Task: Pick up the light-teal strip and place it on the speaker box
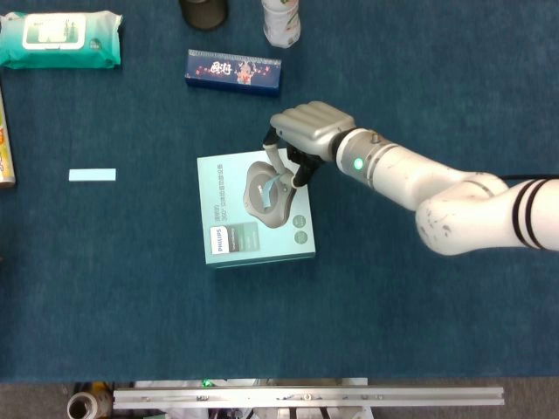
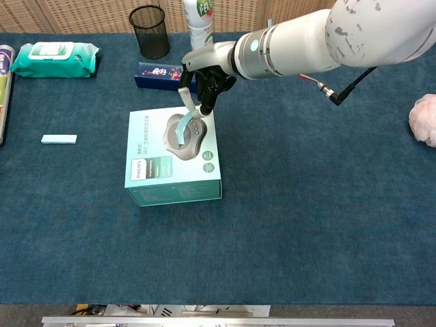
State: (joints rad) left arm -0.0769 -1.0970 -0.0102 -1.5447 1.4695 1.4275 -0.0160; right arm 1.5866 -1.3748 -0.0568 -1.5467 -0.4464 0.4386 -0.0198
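Note:
The speaker box is light teal with a grey speaker pictured on its lid, and it lies flat at the table's middle. My right hand hovers over the box's far right corner. It pinches the upper end of a light-teal strip, which hangs down over the speaker picture. I cannot tell whether its lower end touches the lid. A second light-teal strip lies flat on the cloth far to the left. My left hand is in neither view.
A dark blue printed carton lies just behind the box. A black mesh cup, a bottle and a wipes pack line the back. A pink object sits at the right edge.

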